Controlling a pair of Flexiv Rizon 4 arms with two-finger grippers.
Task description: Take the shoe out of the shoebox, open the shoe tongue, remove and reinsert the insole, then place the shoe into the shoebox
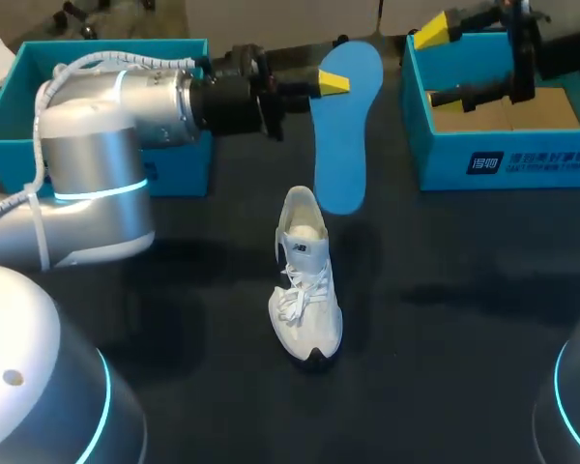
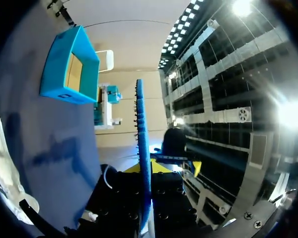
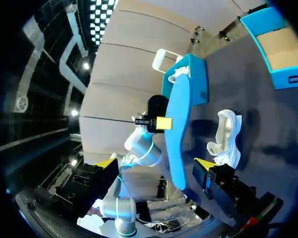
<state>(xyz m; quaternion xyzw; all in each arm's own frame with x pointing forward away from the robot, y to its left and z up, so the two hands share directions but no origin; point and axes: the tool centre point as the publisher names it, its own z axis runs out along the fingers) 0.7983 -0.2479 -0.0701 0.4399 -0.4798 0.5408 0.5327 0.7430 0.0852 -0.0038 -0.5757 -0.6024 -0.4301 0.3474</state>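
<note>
A white lace-up shoe [image 1: 304,280] stands upright on the dark table, and shows beside the insole in the right wrist view [image 3: 226,139]. My left gripper [image 1: 336,83] is shut on a blue insole [image 1: 346,135], which it holds in the air on edge above and behind the shoe. From the left wrist the insole [image 2: 141,148] appears edge-on between the yellow tips [image 2: 149,168]. My right gripper [image 1: 433,66] hovers open over the blue shoebox [image 1: 503,159], its fingers pointing at the insole [image 3: 179,129] without touching it. The right gripper [image 3: 156,163] holds nothing.
A second blue box [image 1: 174,164] sits at the back left, under my left arm. The shoebox at the back right has a brown cardboard floor [image 1: 551,106]. Dark tabletop [image 1: 445,309] spreads around the shoe.
</note>
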